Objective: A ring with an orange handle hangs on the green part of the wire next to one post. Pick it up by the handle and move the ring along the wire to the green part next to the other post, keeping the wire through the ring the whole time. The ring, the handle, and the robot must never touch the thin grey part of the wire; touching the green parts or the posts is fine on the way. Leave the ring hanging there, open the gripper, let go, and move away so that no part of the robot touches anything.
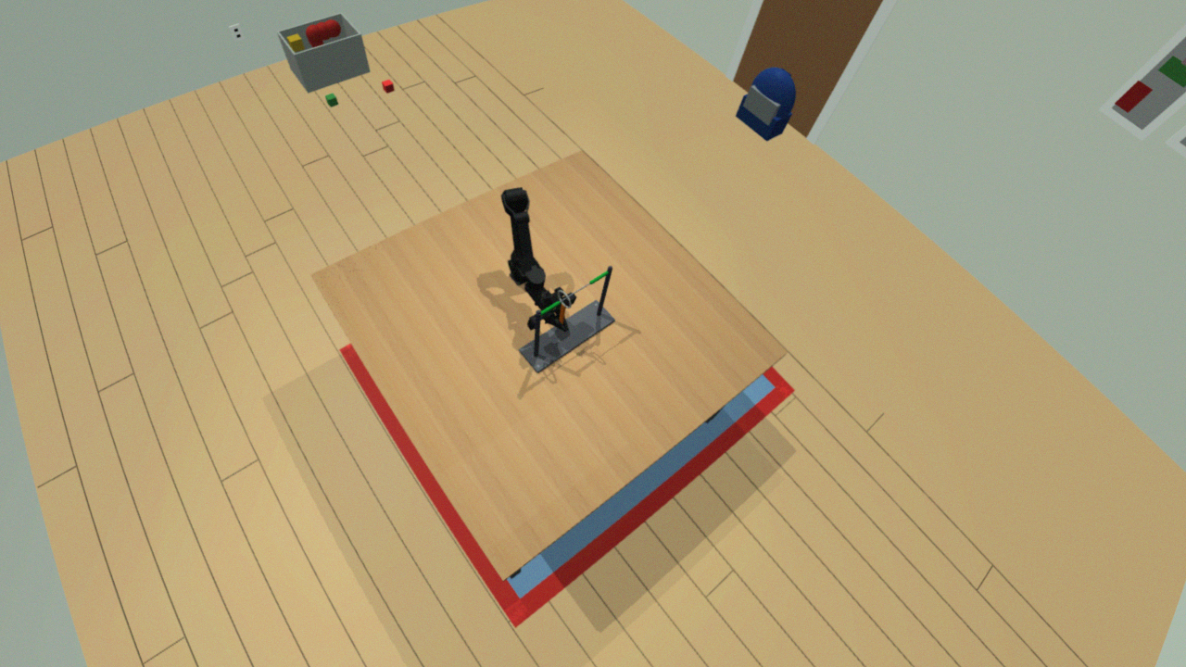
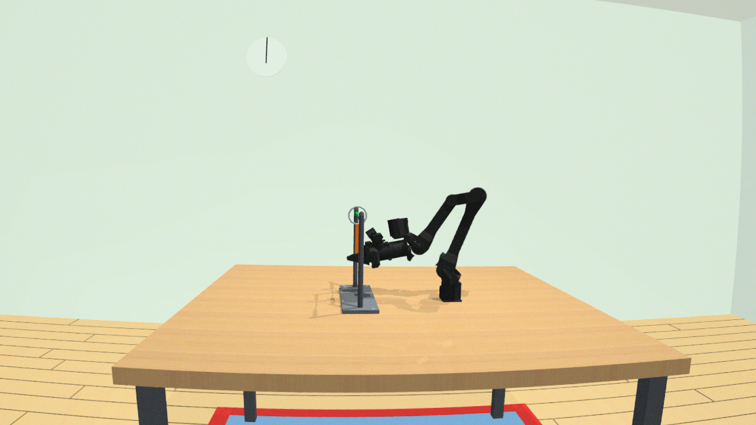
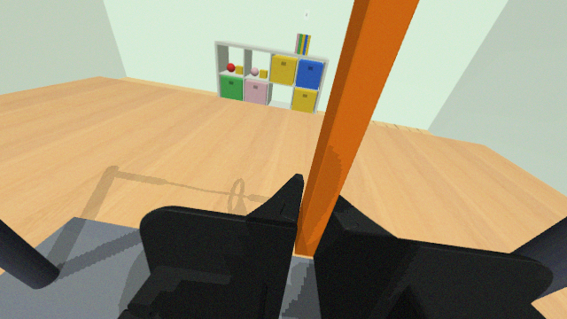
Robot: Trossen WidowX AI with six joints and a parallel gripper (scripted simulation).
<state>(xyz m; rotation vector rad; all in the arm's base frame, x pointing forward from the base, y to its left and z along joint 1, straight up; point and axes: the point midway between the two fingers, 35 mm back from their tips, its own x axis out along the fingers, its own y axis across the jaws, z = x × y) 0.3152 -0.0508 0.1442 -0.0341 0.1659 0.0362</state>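
The orange handle (image 2: pixel 357 237) (image 3: pixel 350 120) stands about upright below the ring (image 2: pixel 348 215). My gripper (image 2: pixel 352 258) (image 3: pixel 305 182) is shut on its lower end, above the grey base (image 1: pixel 543 361) (image 2: pixel 359 310) (image 3: pixel 97 257). The ring is around the wire by the inner end of the green part (image 1: pixel 548 309) next to the front-left post (image 1: pixel 536 338). Its shadow falls on the thin stretch just past that end. The thin grey wire (image 1: pixel 582 288) runs on to the other green part (image 1: pixel 599 278) at the far post (image 1: pixel 604 292). Clearance inside the ring is too small to tell.
The posts flank the gripper in the wrist view, the far one at left (image 3: pixel 22 257) and the near one at right (image 3: pixel 542 257). The arm (image 1: pixel 522 240) (image 2: pixel 465 227) reaches from behind the stand on the wooden table (image 1: pixel 663 365) (image 2: pixel 475 338). A shelf (image 3: pixel 272 50) is in the background.
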